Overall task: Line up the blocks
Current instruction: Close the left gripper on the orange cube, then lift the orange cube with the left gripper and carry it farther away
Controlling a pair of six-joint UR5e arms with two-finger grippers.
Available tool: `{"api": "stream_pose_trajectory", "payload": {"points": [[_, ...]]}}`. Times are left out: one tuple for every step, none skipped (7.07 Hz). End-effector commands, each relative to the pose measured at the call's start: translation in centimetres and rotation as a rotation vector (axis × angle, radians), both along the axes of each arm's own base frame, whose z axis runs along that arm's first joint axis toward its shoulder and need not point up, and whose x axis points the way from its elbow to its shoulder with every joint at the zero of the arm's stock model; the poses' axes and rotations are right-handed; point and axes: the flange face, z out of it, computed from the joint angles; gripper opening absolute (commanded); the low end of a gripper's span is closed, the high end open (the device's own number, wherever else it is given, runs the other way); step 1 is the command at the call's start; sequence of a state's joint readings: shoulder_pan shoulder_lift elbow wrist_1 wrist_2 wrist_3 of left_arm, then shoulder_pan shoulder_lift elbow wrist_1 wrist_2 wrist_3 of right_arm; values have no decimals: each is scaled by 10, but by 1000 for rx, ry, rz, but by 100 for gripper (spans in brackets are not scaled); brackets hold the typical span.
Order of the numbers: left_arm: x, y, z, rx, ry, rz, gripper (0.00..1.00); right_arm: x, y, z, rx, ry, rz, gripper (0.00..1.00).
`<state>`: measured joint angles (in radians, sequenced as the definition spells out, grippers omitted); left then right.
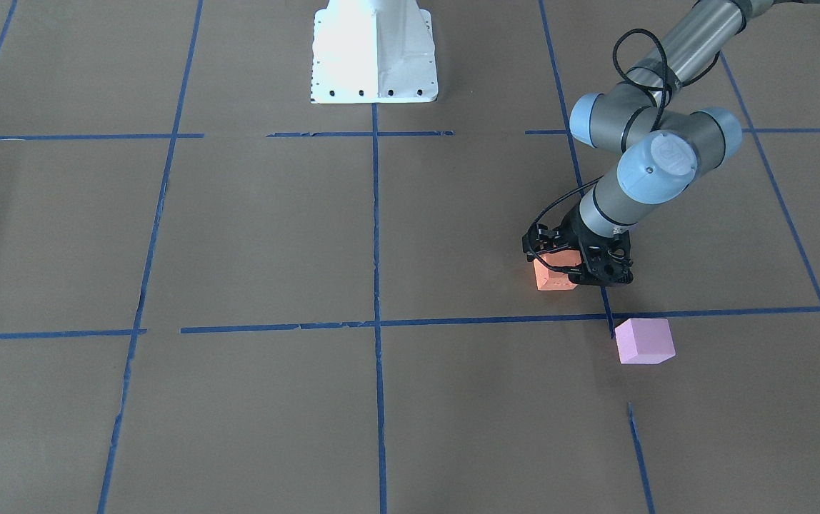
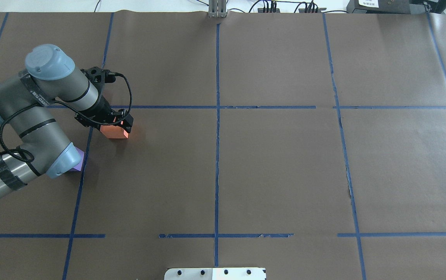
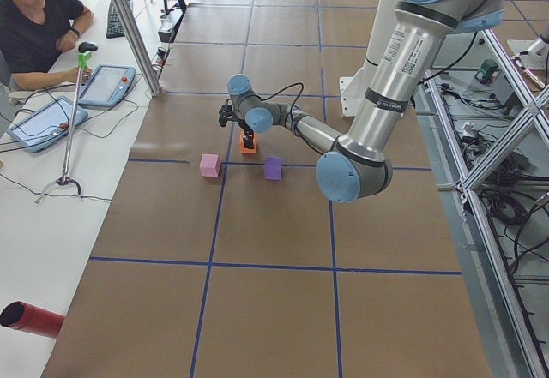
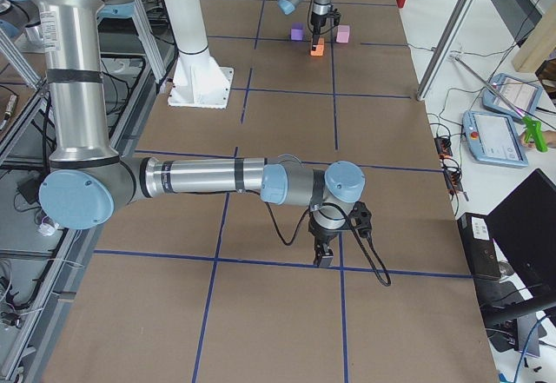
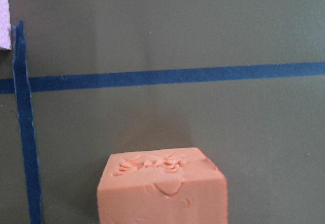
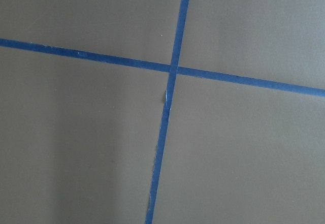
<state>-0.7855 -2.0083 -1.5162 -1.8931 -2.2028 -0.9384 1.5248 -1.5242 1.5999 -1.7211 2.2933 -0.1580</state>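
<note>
The left gripper (image 1: pixel 573 263) is down over the orange block (image 1: pixel 551 277) with a jaw on either side, though I cannot tell whether they pinch it. The block sits toward the table's (image 1: pixel 238 235) left edge. The pink block (image 1: pixel 644 341) lies near it on the operators' side, and the purple block (image 3: pixel 273 168) on the robot's side. The right gripper (image 4: pixel 325 251) hangs over crossed tape lines (image 6: pixel 172 70) near the right edge, and I cannot tell how far it is open.

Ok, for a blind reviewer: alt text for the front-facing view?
The left gripper is down at an orange block on a brown table taped with blue lines. A pink block lies apart, nearer the camera.
</note>
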Motion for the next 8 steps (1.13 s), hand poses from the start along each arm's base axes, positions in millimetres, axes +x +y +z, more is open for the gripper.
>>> {"api": "stream_pose_trajectory", "payload": {"points": [[-1, -1, -1, -3, -1, -5, 12, 0, 0, -1, 1, 0, 0, 100], [-10, -6, -6, -1, 3, -23, 4, 0, 0, -1, 1, 0, 0, 100], [-39, -19, -21, 10, 20, -60, 4, 0, 0, -1, 1, 0, 0, 100], [-60, -16, -39, 13, 15, -75, 4, 0, 0, -1, 1, 0, 0, 100], [-85, -18, -57, 7, 0, -101, 0, 0, 0, 0, 0, 0, 0, 100], [-119, -29, -65, 52, -33, -85, 0, 0, 0, 0, -1, 0, 0, 100], [-146, -42, -59, 98, -70, -51, 0, 0, 0, 0, -1, 0, 0, 100], [-174, -53, -50, 175, -84, -15, 0, 0, 0, -1, 1, 0, 0, 100]]}}
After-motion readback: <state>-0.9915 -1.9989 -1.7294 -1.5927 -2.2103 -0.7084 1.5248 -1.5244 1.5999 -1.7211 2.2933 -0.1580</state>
